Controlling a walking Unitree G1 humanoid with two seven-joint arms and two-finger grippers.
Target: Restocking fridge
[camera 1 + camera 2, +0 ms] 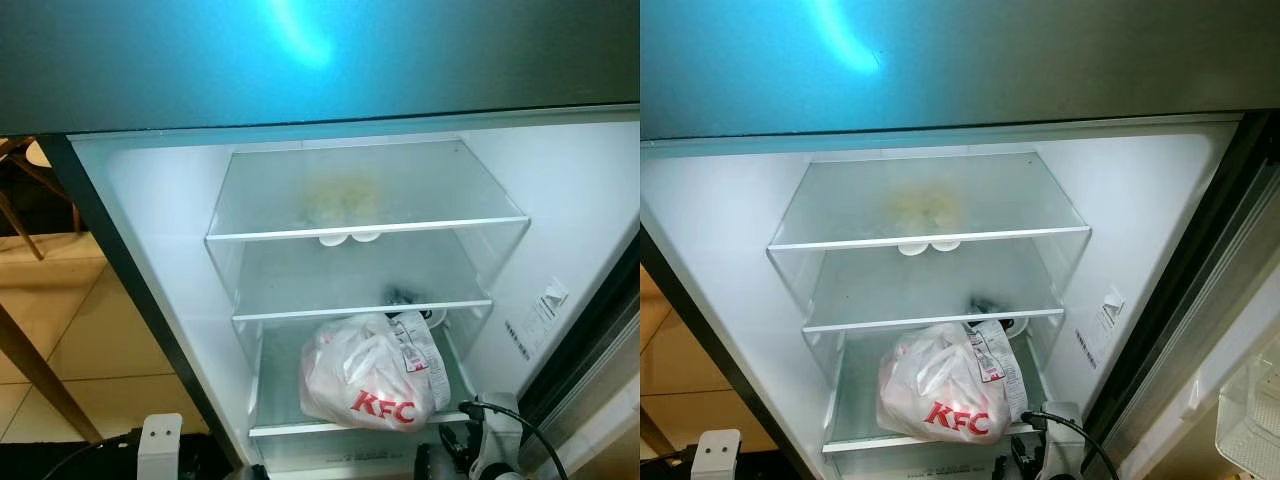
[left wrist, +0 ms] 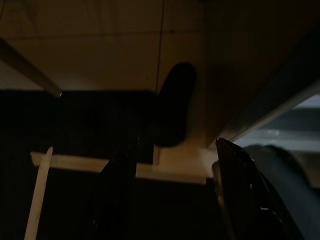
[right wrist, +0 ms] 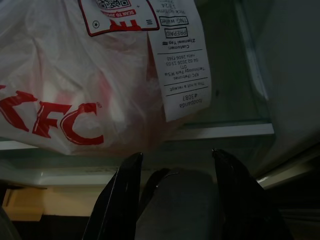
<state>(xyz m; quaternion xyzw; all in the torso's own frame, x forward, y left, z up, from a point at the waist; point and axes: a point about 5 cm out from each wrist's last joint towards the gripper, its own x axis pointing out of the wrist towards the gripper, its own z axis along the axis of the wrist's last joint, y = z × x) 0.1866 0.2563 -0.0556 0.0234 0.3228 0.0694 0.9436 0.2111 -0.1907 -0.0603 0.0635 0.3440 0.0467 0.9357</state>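
— Where is the bag?

— The white KFC bag (image 1: pixel 365 375) sits on the lowest glass shelf (image 1: pixel 285 415) of the open fridge (image 1: pixel 160 230), a printed receipt (image 3: pixel 182 60) stuck to its front. A small dark thing lies under the middle shelf (image 1: pixel 340 285) behind it; I cannot tell what it is. Two white cups (image 1: pixel 348 238) show under the top shelf (image 1: pixel 360 190).

— And your fingers?

— My right gripper (image 3: pixel 175 165) hangs just below that bottom shelf's front edge, fingers (image 3: pixel 125 190) spread apart, holding nothing. My left gripper (image 2: pixel 175 165) hangs low in the shade over the tiled floor (image 2: pixel 125 45), fingers parted too, empty.
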